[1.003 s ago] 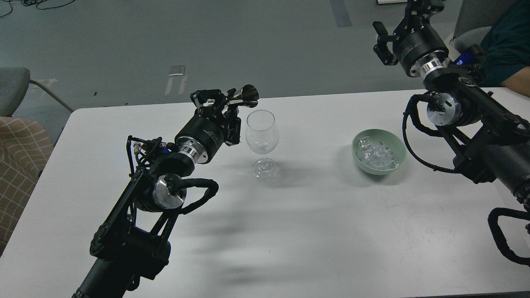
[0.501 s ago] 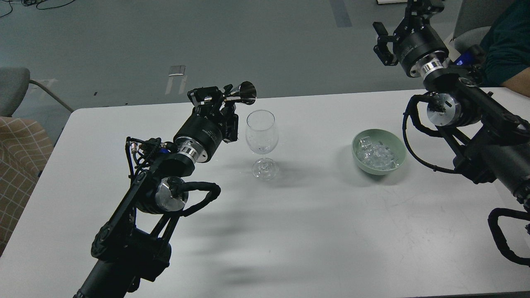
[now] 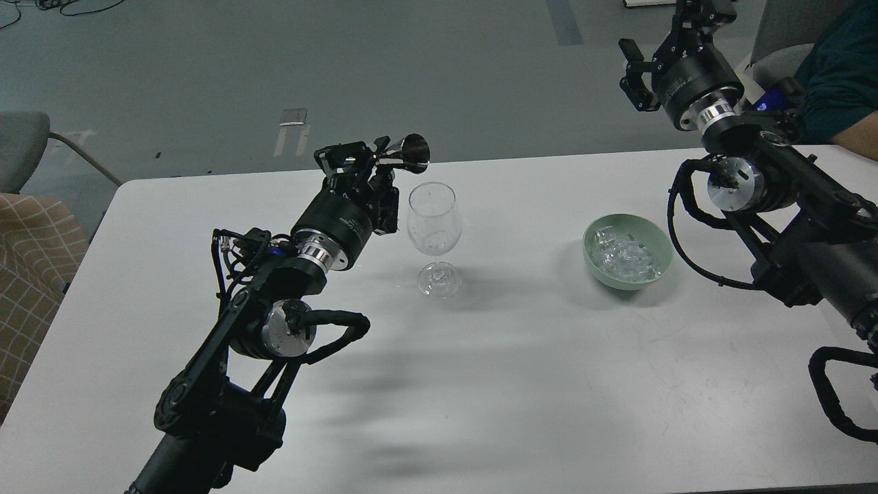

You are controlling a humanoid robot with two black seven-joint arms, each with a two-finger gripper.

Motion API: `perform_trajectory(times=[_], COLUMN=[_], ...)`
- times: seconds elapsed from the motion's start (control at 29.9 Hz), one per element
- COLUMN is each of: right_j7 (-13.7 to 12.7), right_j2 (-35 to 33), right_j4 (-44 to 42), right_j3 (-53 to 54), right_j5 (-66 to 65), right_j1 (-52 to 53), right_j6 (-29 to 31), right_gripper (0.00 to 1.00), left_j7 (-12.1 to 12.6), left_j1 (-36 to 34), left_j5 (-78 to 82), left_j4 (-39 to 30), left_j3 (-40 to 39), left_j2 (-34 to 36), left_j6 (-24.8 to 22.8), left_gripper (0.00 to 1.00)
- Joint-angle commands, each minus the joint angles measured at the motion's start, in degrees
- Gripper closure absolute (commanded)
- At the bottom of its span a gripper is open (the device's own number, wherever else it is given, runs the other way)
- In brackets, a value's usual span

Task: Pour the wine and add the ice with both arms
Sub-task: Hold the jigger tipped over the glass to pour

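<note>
An empty clear wine glass stands upright near the middle of the white table. My left gripper is shut on a small silver metal jigger cup, held tipped on its side just above and left of the glass rim. A pale green bowl to the right holds a pile of clear ice cubes. My right gripper is raised high above the table's far right edge, up and right of the bowl; its fingers are spread wide open. No wine shows in the glass.
A person in a dark teal top sits at the far right by the table's edge. A grey chair and a checked cloth stand to the left of the table. Grey floor lies beyond.
My left gripper with the jigger stayed almost in place beside the glass rim. The right arm has hardly moved.
</note>
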Motion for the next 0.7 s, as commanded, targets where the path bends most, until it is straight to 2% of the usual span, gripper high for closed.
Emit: perform_trajectory(times=[0.0,0.5,0.67], right_j7=[0.0,0.0,0.0], right_j2=[0.1,0.0,0.0], right_j4=[0.0,0.0,0.0], right_j3=[0.0,0.0,0.0], right_j5=[0.0,0.0,0.0], right_j1=[-0.2,-0.4,-0.4], right_j6=[0.0,0.0,0.0], right_gripper=[0.0,0.0,0.0], left_j7=[0.0,-1.3,-2.8], left_j1=[0.0,0.0,-0.1], left_j5=[0.9,5.0,6.8], left_j4=[0.1,1.9,2.5], left_j3=[0.0,0.0,0.1], left_j2=[0.0,0.0,0.0], left_j6=[-0.9,-0.9,-1.0], left_gripper=[0.97,0.97,0.97])
